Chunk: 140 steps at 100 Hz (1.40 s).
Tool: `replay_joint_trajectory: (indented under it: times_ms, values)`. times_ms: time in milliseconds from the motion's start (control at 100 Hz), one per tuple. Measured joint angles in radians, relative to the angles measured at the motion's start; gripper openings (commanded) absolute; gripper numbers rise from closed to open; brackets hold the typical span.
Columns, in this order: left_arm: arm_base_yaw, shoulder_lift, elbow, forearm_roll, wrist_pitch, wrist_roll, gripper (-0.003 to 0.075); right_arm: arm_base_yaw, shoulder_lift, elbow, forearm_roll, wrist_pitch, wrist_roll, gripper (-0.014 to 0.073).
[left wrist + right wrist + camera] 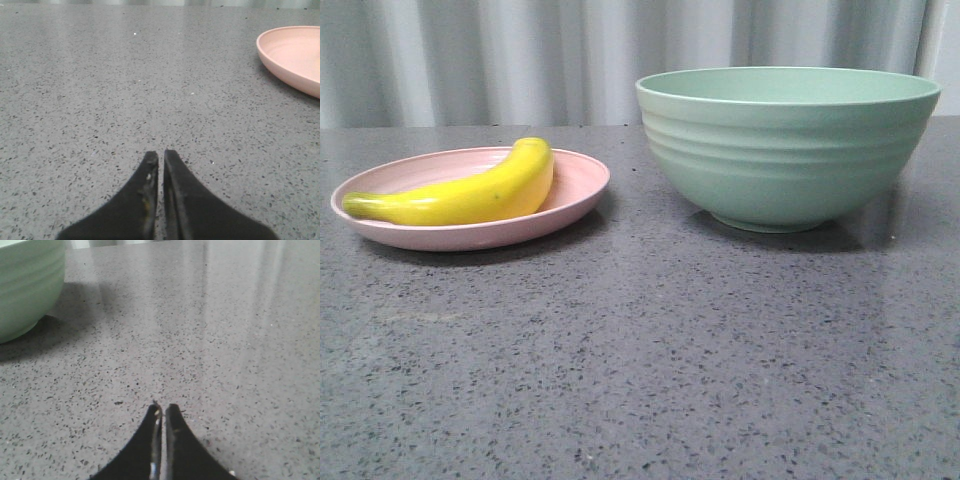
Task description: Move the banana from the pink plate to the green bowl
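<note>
Two dishes stand on the grey speckled table (640, 380) ahead of me, and neither of my arms reaches into the front view. The banana (470, 192) lies on its side in the pink plate (575, 185), which sits on my left; its greenish stem end points toward the plate's left rim and its body curves up to the far side of the plate. The green bowl (785, 150) stands upright on my right, close beside the plate but not touching it, with a strip of bare table between them, and its rim rises well above the plate. From this low angle I cannot see inside the bowl. My left gripper (161, 157) sits low over bare table with its two black fingers pressed almost together, only a thin slit between the tips, and nothing held; an edge of the pink plate shows off to one side, well apart from the fingertips. My right gripper (163, 410) is likewise drawn together and holds nothing, low over the table, with the ridged wall of the green bowl showing at the far corner of its view, its shadow spreading across the table.
</note>
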Motion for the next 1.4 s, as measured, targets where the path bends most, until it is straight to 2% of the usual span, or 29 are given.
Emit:
replay_joint_trajectory:
  times_ms: [1220, 1400]
  values:
    - [0.0, 0.0, 0.0, 0.017, -0.024, 0.0, -0.0019, 0.0, 0.0, 0.0, -0.003, 0.0, 0.0, -0.0074]
    - [0.0, 0.0, 0.0, 0.015, -0.07, 0.0, -0.0019, 0.0, 0.0, 0.0, -0.006, -0.06, 0.0, -0.0074]
